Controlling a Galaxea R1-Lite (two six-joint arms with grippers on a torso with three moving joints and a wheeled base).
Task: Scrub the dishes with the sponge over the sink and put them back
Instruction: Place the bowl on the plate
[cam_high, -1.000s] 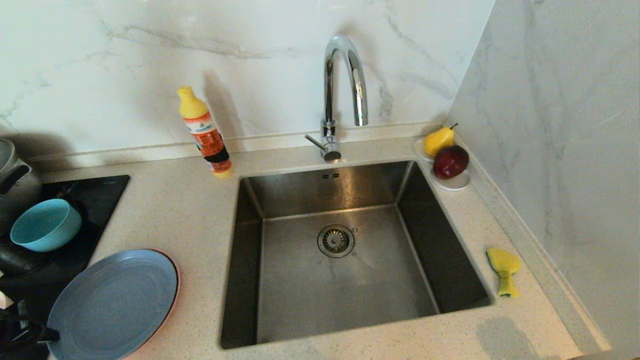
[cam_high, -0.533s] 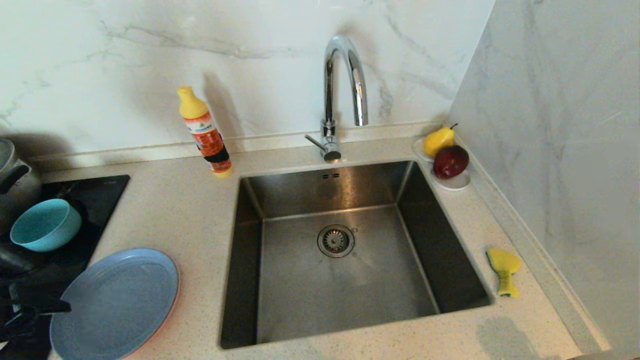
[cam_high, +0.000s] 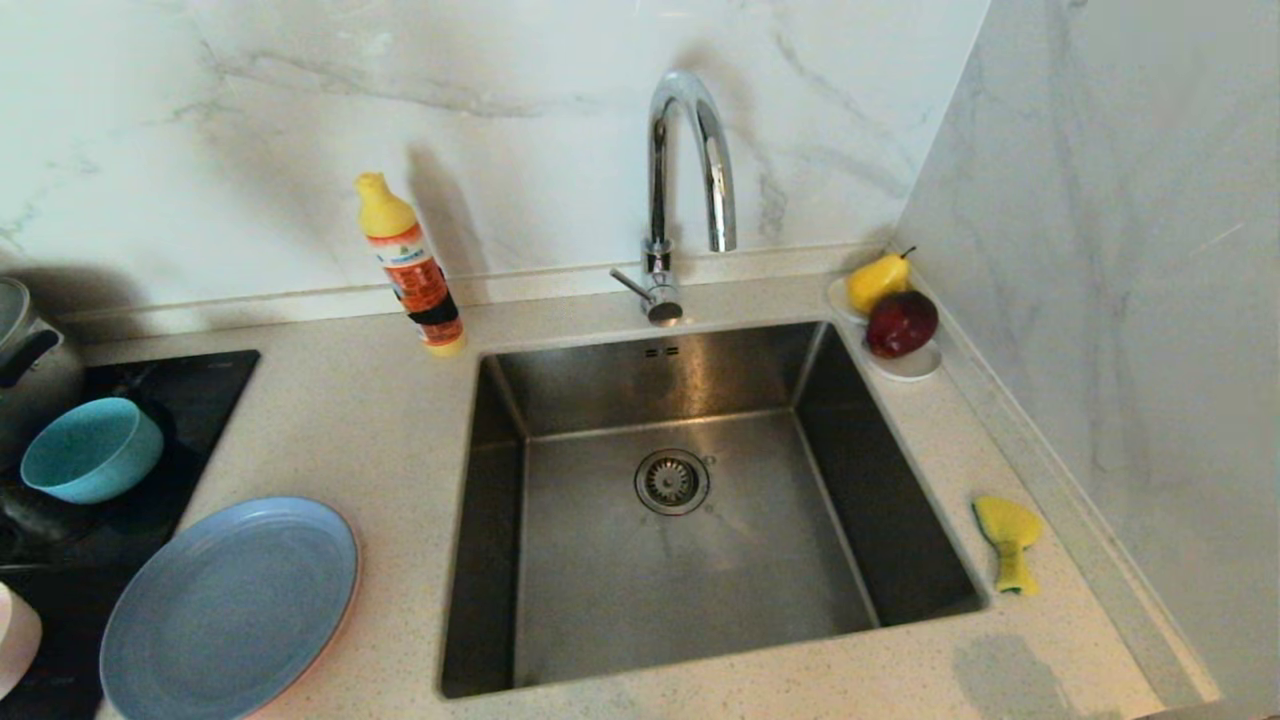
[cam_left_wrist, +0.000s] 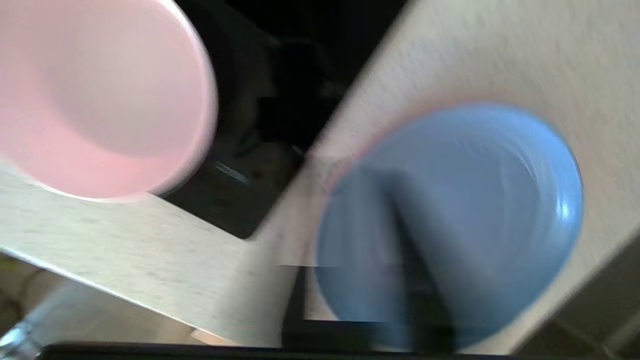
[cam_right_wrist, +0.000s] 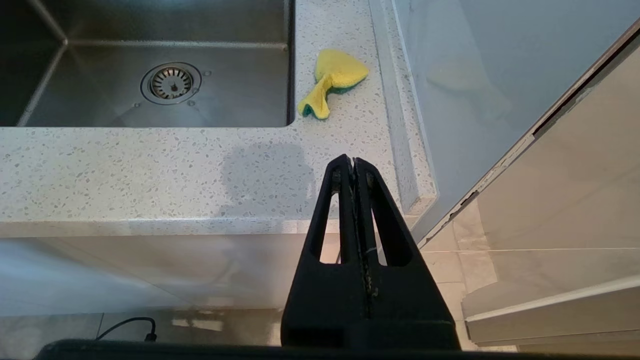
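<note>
1. While your right gripper (cam_right_wrist: 354, 167) hangs parked above the counter edge, jaws pressed together on nothing, the sink (cam_high: 640, 590) sits empty.
2. Your grey-blue plate (cam_high: 230, 610) lies left of it.
3. Your sponge (cam_high: 1008, 540) lies right.
4. Your left gripper (cam_left_wrist: 420, 280), blurred, reads closed.

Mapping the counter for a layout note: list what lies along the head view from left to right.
Teal bowl → grey-blue plate → detergent bottle → sink with its tap → red apple → sponge.
</note>
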